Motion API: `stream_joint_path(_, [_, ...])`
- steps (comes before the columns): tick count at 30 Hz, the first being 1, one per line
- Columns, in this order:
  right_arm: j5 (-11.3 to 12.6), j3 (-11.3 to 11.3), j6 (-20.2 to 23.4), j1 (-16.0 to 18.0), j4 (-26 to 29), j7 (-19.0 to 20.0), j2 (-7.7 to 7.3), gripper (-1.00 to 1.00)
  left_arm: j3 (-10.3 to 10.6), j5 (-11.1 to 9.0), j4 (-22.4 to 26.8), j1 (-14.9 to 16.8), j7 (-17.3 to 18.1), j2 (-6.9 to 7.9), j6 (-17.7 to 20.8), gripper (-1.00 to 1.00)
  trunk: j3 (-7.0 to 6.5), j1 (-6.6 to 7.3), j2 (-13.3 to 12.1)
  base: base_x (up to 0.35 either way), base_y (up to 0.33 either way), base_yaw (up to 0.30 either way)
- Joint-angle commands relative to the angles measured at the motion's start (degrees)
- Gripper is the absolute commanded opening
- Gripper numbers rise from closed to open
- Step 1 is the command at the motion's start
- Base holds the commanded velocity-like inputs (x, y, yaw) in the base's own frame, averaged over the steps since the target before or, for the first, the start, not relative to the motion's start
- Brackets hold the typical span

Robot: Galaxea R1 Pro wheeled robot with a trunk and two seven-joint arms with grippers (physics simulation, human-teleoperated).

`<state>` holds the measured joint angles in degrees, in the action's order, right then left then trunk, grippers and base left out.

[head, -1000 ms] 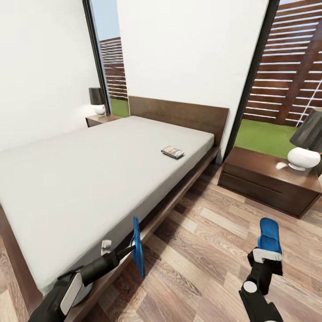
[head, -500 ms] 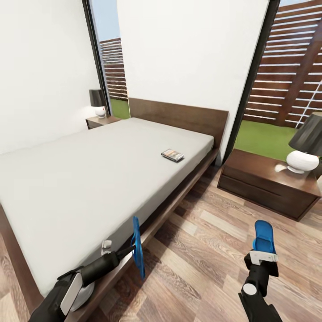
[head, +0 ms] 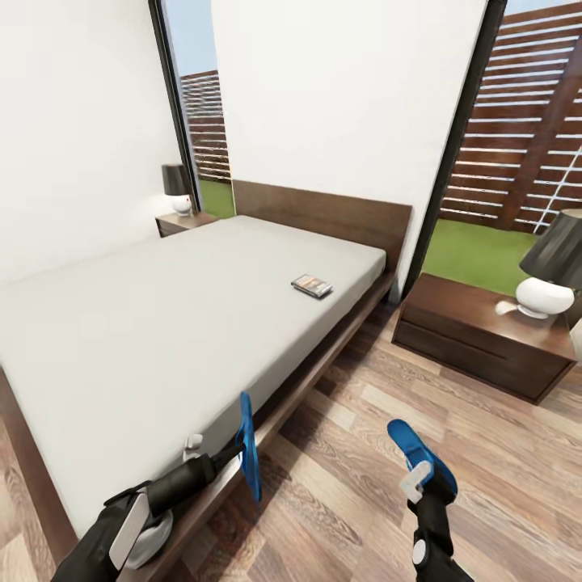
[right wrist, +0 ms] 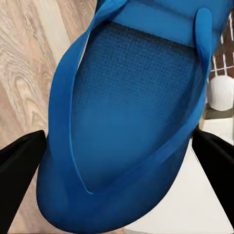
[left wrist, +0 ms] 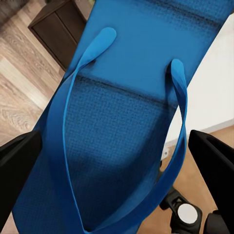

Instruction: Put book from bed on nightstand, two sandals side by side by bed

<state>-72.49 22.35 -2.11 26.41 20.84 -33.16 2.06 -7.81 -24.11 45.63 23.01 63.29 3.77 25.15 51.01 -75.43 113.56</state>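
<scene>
Wood-plank floor (head: 485, 453) ran along the long side edge of the bed (head: 162, 323), with plenty of bare room between the frame and the near nightstand (head: 477, 335), so I had space to lay things flat. My left gripper (head: 230, 453) was clamped on one sandal (head: 248, 453), held on edge right at the bed's side rail. My right gripper (head: 420, 485) was clamped on the other sandal (head: 420, 454), tilted out over open floor. Both looked like light, bendy foam that would flop if pinched at one end, so mid-sole seemed the better hold. I couldn't tell how deep the fingers (left wrist: 19, 161) bit, since the sole covered most of each wrist view. The book (head: 312, 284) lay flat on the mattress near its headboard-end corner, thin and stiff-ish; I'd take it by an edge.
</scene>
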Motion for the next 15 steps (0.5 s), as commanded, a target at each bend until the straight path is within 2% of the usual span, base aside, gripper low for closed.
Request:
stream_joint_path(1, [-1.06,0.43,0.23,0.04,-0.11,1.15,-0.04,-1.00,-0.01,-0.24,-0.01,0.02,0.09,0.01,0.51,-1.00,-0.14,0.23,-0.40,0.000,0.000,0.000])
stream_joint_path(2, [-0.81,0.66,0.62,0.04,0.00,5.15,-0.16,-1.00,0.01,-0.24,-0.01,0.02,0.09,0.01,0.51,-1.00,-0.32,0.45,-0.80,0.000,0.000,0.000])
stream_joint_path(3, [0.68,1.23,0.75,0.08,0.16,8.95,-0.21,-1.00,0.04,-0.24,-0.01,0.02,0.08,0.01,0.51,-1.00,-0.50,0.67,-1.20,0.000,0.000,0.000])
stream_joint_path(4, [1.96,1.70,0.77,0.09,0.26,11.06,-0.23,-1.00,0.04,-0.24,-0.01,0.02,0.08,0.01,0.51,-1.00,-0.68,0.89,-1.60,0.000,0.000,0.000])
stream_joint_path(5, [5.58,2.93,0.79,0.14,0.50,15.52,-0.29,-1.00,0.03,-0.24,-0.01,0.02,0.08,0.01,0.51,-1.00,-0.86,1.11,-2.00,0.000,0.000,0.000])
stream_joint_path(6, [7.88,3.62,0.77,0.15,0.70,17.88,-0.32,-1.00,0.04,-0.24,-0.01,0.02,0.08,0.01,0.51,-1.00,-1.04,1.33,-2.40,0.000,0.000,0.000])
stream_joint_path(7, [16.78,5.35,0.74,0.19,2.10,25.82,-0.49,-1.00,0.01,-0.24,-0.01,0.02,0.08,0.01,0.51,-1.00,-1.22,1.55,-2.80,0.000,0.000,0.000])
stream_joint_path(9, [30.76,6.48,0.93,0.21,5.61,37.60,-2.50,-1.00,0.02,-0.24,-0.01,0.02,0.08,0.01,0.51,-1.00,-1.57,1.99,-3.60,0.000,0.000,0.000])
stream_joint_path(11, [42.21,6.93,1.14,0.21,7.78,48.02,-6.47,-1.00,0.01,-0.24,-0.01,0.02,0.04,0.01,0.51,-1.00,-1.93,2.43,-4.41,0.000,0.000,0.000])
stream_joint_path(12, [48.64,7.05,1.23,0.22,8.53,54.36,-9.35,-1.00,0.02,-0.24,-0.06,0.02,-0.01,0.01,0.51,-1.00,-2.11,2.65,-4.81,0.000,0.000,0.000])
stream_joint_path(13, [50.39,7.10,1.24,0.22,8.68,56.19,-10.16,-1.00,0.03,-0.24,-0.07,0.02,-0.03,0.01,0.51,-1.00,-2.29,2.87,-5.21,0.000,0.000,0.000])
stream_joint_path(15, [55.93,7.26,1.34,0.22,9.10,62.42,-12.83,-1.00,0.06,-0.24,-0.09,0.02,-0.07,0.01,0.51,-1.00,-2.65,3.31,-6.01,0.000,0.000,0.000])
